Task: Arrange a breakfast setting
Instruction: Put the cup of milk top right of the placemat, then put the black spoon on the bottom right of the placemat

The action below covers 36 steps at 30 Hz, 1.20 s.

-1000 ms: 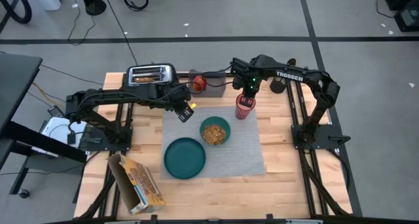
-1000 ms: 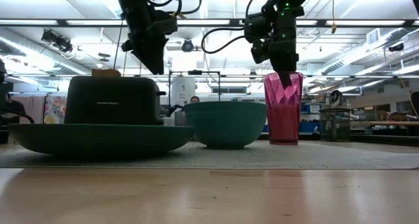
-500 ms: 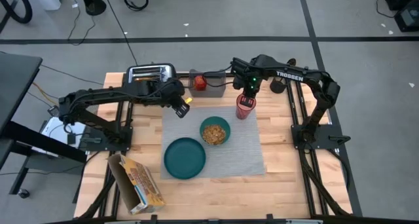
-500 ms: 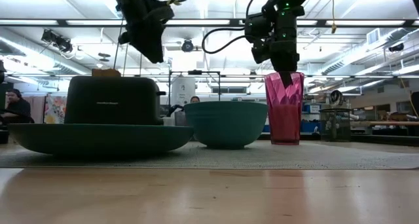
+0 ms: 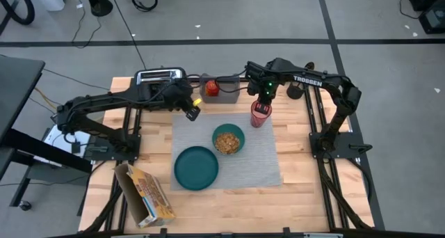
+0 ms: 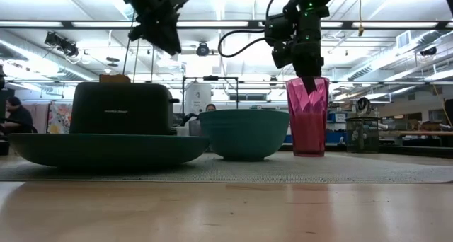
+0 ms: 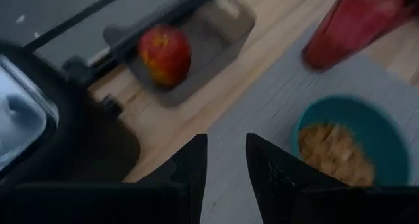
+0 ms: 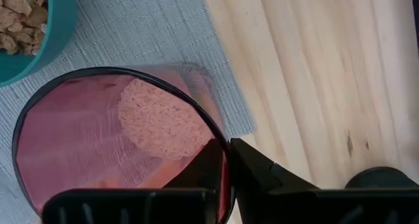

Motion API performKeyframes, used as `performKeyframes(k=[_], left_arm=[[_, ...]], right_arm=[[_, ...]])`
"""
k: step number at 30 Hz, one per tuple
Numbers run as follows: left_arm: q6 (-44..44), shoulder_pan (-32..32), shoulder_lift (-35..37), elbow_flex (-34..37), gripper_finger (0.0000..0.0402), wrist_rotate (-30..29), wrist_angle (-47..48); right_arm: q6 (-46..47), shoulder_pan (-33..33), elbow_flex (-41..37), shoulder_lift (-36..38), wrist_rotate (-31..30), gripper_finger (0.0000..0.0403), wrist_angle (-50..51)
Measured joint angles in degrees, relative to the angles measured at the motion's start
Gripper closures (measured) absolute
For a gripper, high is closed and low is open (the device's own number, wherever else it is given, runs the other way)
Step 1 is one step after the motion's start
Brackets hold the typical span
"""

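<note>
1. Toaster (image 5: 160,78) detail is partly lost: in the high view the left arm crosses in front of it, and in the left wrist view only a blurred corner of its slot shows.
2. Spoon cannot be made out in any view; the brown top of a toast slice sticks up out of the toaster.
3. Low down, the teal plate (image 6: 106,147) fills the foreground and hides the base of the toaster behind it; the placemat (image 6: 318,170) reads only as a thin grey band.
4. Left gripper (image 5: 192,107) hangs in the air over the far left corner of the placemat, just beside the toaster, with its arm reaching in from the table's left side. Its fingers (image 7: 190,168) stand slightly apart with nothing between them.
5. Beyond those fingers lie the small red fruit (image 7: 165,54) in the grey tray (image 7: 216,27), and the teal bowl (image 7: 347,142) filled with cereal.
6. Right gripper (image 5: 262,104) points straight down at the translucent red cup (image 5: 259,115), its arm bent in from the right side of the table. The wrist view shows its narrow jaws pinching the cup's rim, one finger inside and one outside.
7. Cup stands upright on the far right part of the placemat, just beside the bowl; the bowl sits mid-mat and the plate nearer the front left.
8. Cereal box (image 5: 146,195) lies open on the bare wood at the front left, off the mat.
</note>
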<state>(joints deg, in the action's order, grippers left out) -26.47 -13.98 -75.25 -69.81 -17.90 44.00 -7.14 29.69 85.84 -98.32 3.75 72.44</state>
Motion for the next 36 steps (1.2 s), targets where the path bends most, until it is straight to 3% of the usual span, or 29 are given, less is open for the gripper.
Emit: performKeyframes(k=[12, 21, 28, 36], left_arm=[[-1.4, -0.1, 2.8, 0.0, 0.0287, 0.0, -1.9], [-1.1, 0.4, 5.9, -0.1, 0.0287, 0.0, -2.9], [-0.1, 5.3, 6.9, -0.1, 0.0287, 0.1, -7.7], [3.4, 11.7, 6.8, -0.1, 0.0287, 0.2, -15.2]], right_arm=[[-0.1, 0.0, 0.0, 0.6, -0.6, 0.0255, 1.9], [3.2, 0.0, 0.0, 9.1, -3.1, 0.0198, 3.3], [17.3, 2.9, 0.0, 20.5, -12.5, 0.0189, 2.6], [35.1, 13.6, -4.3, 29.2, -23.7, 0.0190, -0.3]])
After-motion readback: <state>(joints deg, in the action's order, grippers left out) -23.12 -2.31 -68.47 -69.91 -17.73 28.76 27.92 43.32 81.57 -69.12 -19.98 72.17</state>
